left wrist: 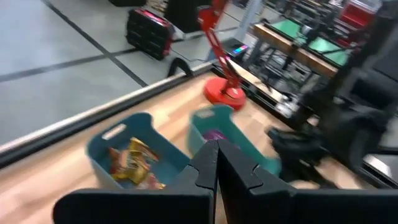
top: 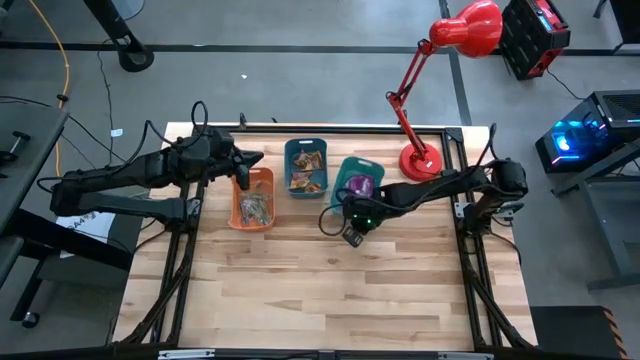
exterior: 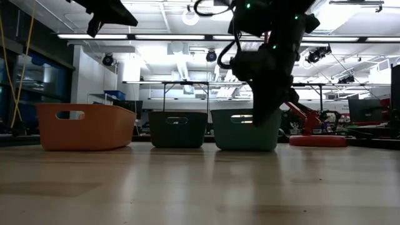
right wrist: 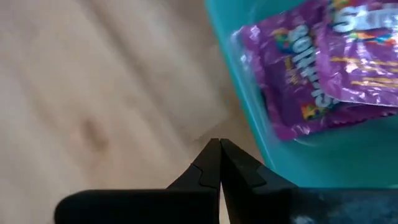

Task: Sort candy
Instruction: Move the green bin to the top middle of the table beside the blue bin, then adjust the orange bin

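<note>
Dark fingers of the left gripper (top: 256, 158) are pressed tight together with nothing between them. They hang over the orange bin (top: 252, 198), near its 12 o'clock end. The right gripper (right wrist: 218, 149) also has its fingers clenched with nothing in them. It hangs over the bare wooden bench (top: 330, 290), just beside the 7 o'clock corner of the teal bin (top: 353, 180).

Shiny purple packets (right wrist: 323, 68) lie in the teal bin. Orange and yellow wrapped sweets (top: 306, 170) lie in the blue bin (top: 305, 166), which stands between the other two. Thin greenish sticks (top: 254, 207) lie in the orange bin.

All three bins stand in a row at the 12 o'clock side of the bench. A red lamp (top: 436, 60) stands at 2 o'clock.
</note>
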`<state>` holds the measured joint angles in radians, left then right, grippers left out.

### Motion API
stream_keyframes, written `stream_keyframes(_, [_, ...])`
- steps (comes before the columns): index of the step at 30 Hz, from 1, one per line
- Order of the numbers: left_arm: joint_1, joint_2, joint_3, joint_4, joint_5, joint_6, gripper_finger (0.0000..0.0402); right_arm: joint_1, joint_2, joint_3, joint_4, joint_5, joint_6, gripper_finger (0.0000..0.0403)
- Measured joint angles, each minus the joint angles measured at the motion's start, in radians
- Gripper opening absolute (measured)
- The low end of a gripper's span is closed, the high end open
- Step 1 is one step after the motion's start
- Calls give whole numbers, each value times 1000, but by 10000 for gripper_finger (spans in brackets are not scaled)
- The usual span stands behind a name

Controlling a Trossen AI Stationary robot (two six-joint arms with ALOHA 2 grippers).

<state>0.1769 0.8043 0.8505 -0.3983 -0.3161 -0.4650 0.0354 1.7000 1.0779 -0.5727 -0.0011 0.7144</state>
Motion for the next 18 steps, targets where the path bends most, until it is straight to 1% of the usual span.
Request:
stream_keyframes(3, [-63,0,0,-13,0,-35,0,-20,-7,0,-10,60,9,0])
stream_keyframes(7, [-175,0,0,-80,-12,-159,0,-58,-32,0,-3,67,-8,0])
stream_keyframes(9, [-253,0,0,-112,-13,-214,0,-70,-48,0,-3,64,-18,0])
stream_keyframes(12, [-404,0,-18,-118,-14,-303,0,-82,-82,0,-2,63,-46,0])
stream_keyframes(14, [-513,6,-46,-125,-14,-401,0,-92,-99,0,-2,63,-63,0])
stream_keyframes(18, [-710,63,-134,-194,-39,-715,0,-118,-125,0,-1,61,-90,0])
